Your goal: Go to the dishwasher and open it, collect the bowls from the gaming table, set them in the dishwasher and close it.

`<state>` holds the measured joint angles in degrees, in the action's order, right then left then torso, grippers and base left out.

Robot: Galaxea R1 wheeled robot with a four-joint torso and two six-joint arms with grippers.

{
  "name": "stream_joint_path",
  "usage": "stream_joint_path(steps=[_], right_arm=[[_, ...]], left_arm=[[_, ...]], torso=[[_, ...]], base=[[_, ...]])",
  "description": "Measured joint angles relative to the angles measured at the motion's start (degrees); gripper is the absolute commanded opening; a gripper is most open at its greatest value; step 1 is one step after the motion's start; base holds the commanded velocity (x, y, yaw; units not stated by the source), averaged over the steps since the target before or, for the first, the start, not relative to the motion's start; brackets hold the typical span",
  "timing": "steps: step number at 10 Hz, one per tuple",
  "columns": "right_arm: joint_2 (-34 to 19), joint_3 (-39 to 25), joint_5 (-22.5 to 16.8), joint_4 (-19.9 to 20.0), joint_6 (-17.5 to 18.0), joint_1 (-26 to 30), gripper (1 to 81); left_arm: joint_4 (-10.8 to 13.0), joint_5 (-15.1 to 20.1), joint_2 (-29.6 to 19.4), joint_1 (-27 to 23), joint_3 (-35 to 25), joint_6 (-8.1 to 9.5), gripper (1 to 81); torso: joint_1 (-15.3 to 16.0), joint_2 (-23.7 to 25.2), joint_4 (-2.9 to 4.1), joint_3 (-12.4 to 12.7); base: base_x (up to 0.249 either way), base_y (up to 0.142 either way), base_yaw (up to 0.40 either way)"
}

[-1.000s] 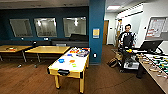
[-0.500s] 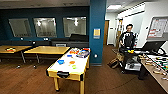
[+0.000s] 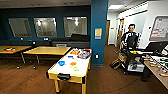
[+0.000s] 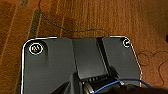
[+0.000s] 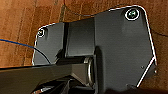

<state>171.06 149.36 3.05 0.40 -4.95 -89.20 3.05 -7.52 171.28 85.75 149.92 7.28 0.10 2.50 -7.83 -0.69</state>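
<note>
Ahead of the robot, in the head view, stands the gaming table (image 3: 71, 68), white-topped with yellow sides and a black slot at its near end. On its top, toward the near half, sit 3 bowls: a blue bowl (image 3: 61, 63), an orange bowl (image 3: 73, 64) just beside it, and a light green bowl (image 3: 75, 69) a little nearer the slot. At the table's far end lies a colourful heap (image 3: 81, 53) that I cannot identify. Behind the gaming table are plain wooden tables (image 3: 47, 50), and beyond its far right corner rises a blue pillar (image 3: 99, 32). Further right of the pillar a person (image 3: 130, 40) stands by a cart.

Both wrist views look down past the robot's own dark plates onto brown carpet (image 4: 82, 17); whether either gripper is open or closed cannot be told. The dishwasher is nowhere among what these views take in.

The risk I judge from here is the approach: arriving off-line could clip the gaming table's near corner and jolt the light bowls. The bowls are small and blurred, so their exact spacing is uncertain. A dark shape at the right edge of the scene is cut off.
</note>
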Motion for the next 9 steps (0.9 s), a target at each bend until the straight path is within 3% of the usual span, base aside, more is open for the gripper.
stream_joint_path(steps=[4, 9], right_arm=[[0.0, 0.0, 0.0, 0.0, 0.0, 0.0, 81.1], [0.0, 0.0, 0.1, 0.0, 0.0, 0.1, 81.1]], left_arm=[[0.0, 0.0, 0.0, 0.0, 0.0, 0.0, 81.1], [0.0, 0.0, 0.0, -0.2, 0.0, 0.0, 81.1]], torso=[[0.0, 0.0, 0.0, 0.0], [0.0, 0.0, 0.0, 0.0]], base=[[0.127, 0.109, 0.0], [0.059, 0.17, 0.0]])
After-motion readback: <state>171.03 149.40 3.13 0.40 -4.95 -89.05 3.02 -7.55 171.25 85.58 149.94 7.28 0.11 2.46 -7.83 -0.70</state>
